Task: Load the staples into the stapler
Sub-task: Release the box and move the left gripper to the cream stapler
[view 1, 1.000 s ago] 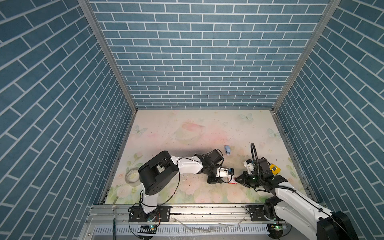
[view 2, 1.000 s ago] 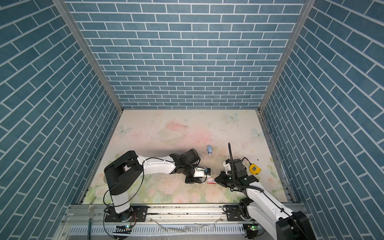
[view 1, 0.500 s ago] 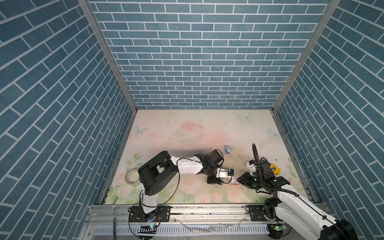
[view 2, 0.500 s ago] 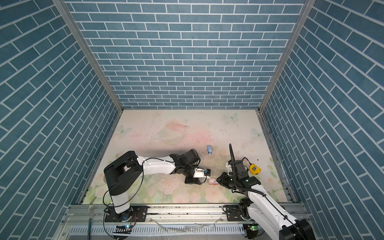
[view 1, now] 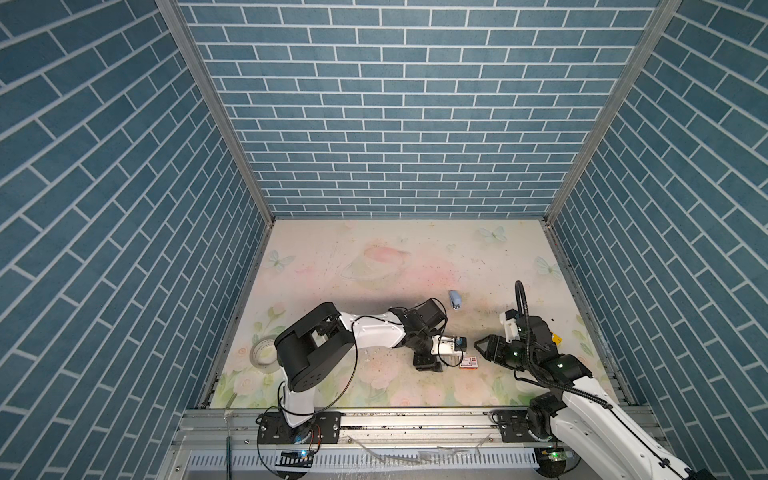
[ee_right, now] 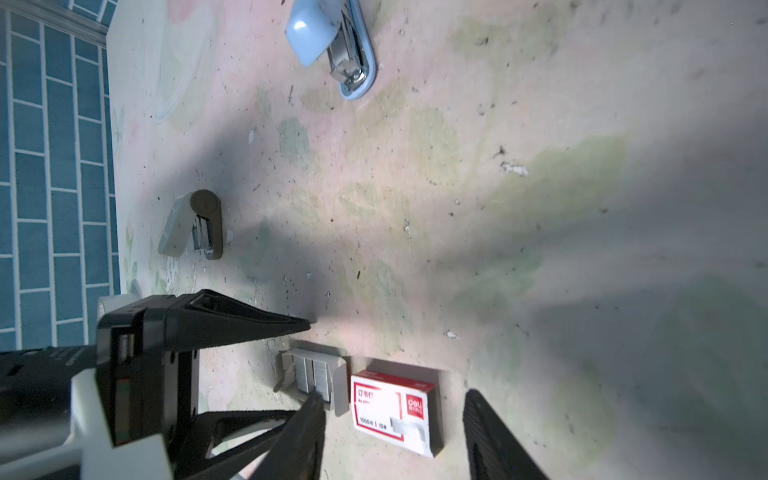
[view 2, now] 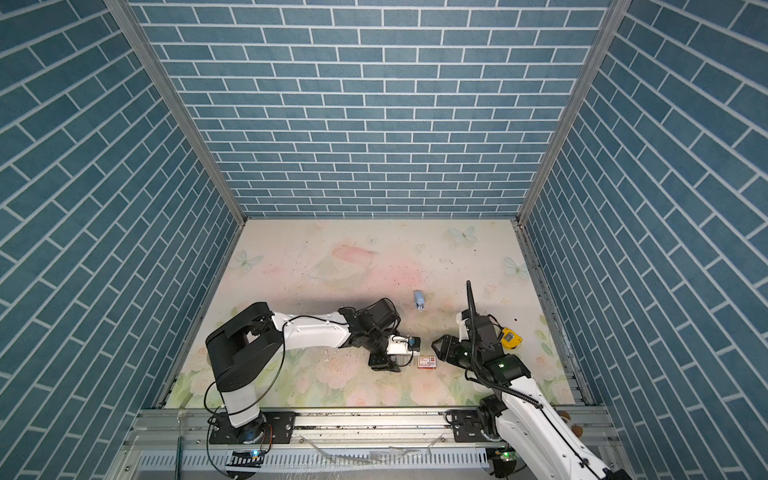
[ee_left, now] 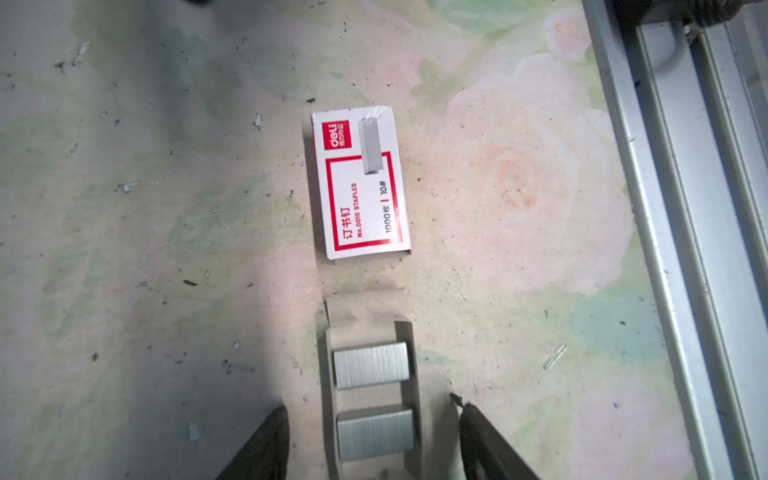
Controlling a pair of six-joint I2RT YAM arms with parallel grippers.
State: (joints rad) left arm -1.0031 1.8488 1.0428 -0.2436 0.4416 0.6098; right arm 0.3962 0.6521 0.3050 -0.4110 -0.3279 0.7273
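The staples [ee_left: 371, 365] are silver strips in a small pale tray [ee_left: 328, 399] lying on the table, pulled out of the red-and-white box [ee_left: 359, 183]. My left gripper [ee_left: 372, 405] is open and straddles the tray without touching it. My right gripper [ee_right: 394, 394] is open, drawn up and back from the box [ee_right: 395, 411], both fingers clear of it. The tray [ee_right: 313, 374] lies just beside the box. A light blue stapler [ee_right: 332, 45] lies further back on the table, seen in both top views [view 1: 455, 300] [view 2: 419, 300]. The two grippers [view 1: 451, 355] [view 1: 484, 351] face each other across the box [view 1: 469, 363].
A beige and grey stapler [ee_right: 195, 226] lies beyond the left gripper. A tape roll [view 1: 264, 351] sits near the left wall and a yellow object [view 1: 555, 338] behind the right arm. The metal front rail [ee_left: 685, 249] runs close by. Loose staples and specks dot the floral mat.
Both grippers have opened. The left one let go of the staple tray and the right one let go of the box. Both things now rest on the table.
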